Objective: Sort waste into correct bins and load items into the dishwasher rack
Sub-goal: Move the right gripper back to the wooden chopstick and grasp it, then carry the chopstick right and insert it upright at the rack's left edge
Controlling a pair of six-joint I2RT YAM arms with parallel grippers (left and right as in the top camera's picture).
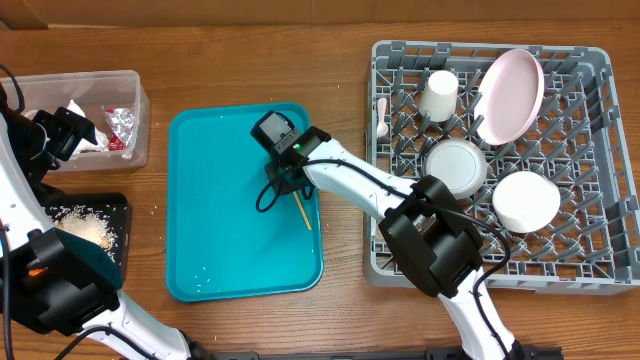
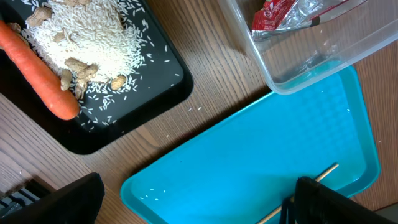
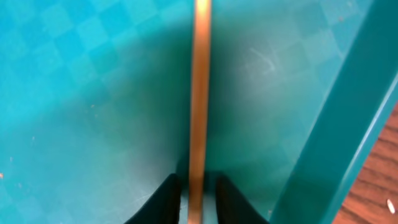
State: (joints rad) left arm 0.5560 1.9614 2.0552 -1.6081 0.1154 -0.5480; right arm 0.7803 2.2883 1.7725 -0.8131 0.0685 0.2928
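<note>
Stick (image 1: 301, 210) pickup is the step: it lies on teal tray (image 1: 230, 250), w/ right gripper (image 3: 198, 190) fingers flanking it closely; can't tell if pinched. Left gripper (image 2: 199, 199) gapes, empty. Next you'll need a firm pinch, a lift, then a carry to dishwasher rack (image 1: 590, 250).

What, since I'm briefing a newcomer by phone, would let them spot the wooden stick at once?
Find the teal tray at the table's middle, left of the grey rack. Near its right rim, between the fingers of the right hand, lies the wooden stick. It is the only thin, straight, light-brown rod; there is nothing else on the tray but tiny specks.
</note>
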